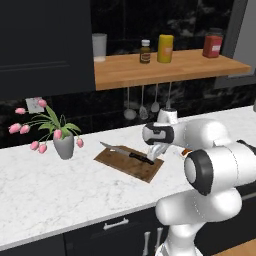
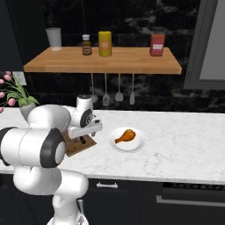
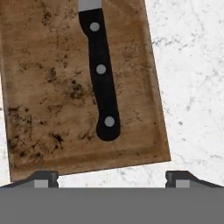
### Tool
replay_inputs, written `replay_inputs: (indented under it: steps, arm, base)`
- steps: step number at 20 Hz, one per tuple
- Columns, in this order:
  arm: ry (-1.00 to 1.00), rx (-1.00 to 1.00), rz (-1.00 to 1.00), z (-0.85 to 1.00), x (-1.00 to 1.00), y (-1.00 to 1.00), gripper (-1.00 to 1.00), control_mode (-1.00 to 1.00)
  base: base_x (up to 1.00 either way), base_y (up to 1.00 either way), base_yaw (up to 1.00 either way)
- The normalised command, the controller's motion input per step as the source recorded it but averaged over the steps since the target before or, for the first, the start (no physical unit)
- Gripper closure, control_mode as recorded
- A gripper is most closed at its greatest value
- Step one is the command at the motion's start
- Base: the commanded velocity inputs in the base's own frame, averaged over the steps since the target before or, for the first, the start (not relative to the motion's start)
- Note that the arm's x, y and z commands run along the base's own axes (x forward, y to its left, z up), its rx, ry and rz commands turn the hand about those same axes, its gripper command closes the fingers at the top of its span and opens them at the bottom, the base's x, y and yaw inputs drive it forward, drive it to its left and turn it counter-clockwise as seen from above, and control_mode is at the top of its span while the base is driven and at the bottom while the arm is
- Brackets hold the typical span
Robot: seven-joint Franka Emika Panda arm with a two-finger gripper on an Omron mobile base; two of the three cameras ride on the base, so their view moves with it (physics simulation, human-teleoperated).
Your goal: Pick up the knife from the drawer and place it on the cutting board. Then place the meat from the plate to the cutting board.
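The knife (image 1: pixel 127 152) lies flat on the brown cutting board (image 1: pixel 125 168), its silver blade pointing left and its black handle (image 3: pixel 101 74) toward the arm. My gripper (image 1: pixel 155 150) hovers just above the handle end of the board, open, with nothing between its fingertips (image 3: pixel 41 179). In the hand view the board (image 3: pixel 43 87) lies below the spread fingers and the handle runs down its middle. The orange-red meat (image 2: pixel 125 136) rests on a white plate (image 2: pixel 139 143) to the right of the board (image 2: pixel 81 147). Under the counter, the black drawer (image 1: pixel 116 223) is closed.
A grey vase of pink tulips (image 1: pixel 64 145) stands left of the board. Above the counter, a wooden shelf (image 1: pixel 170 67) carries a cup and jars, and utensils (image 1: pixel 142 107) hang below it. White marble counter (image 2: pixel 184 145) stretches right of the plate.
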Motion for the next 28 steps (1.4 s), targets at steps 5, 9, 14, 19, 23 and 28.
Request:
replay_inputs:
  steps: [5, 9, 14, 19, 23, 28]
  arm:
    - [-0.02, 0.01, -0.41, 0.3, -0.01, -0.44, -1.0, -1.0]
    - [0.0, 0.04, -0.54, 0.27, -0.01, -0.62, -1.0, -1.0]
    - [0.0, 0.02, -0.62, 0.04, 0.0, -0.74, -1.0, -1.0]
    - [0.0, 0.01, -0.63, 0.0, 0.01, -0.69, -1.0, -1.0]
    - [0.0, 0.0, -0.45, 0.03, 0.28, -0.45, -1.0, -1.0]
    - [0.0, 0.0, -0.11, 0.0, 0.43, -0.23, -1.0, -1.0]
  base:
    - [0.0, 0.0, 0.0]
    - [0.0, 0.0, 0.0]
    - [0.0, 0.0, 0.0]
    - [0.0, 0.0, 0.0]
    - [0.0, 0.0, 0.0]
    - [0.0, 0.0, 0.0]
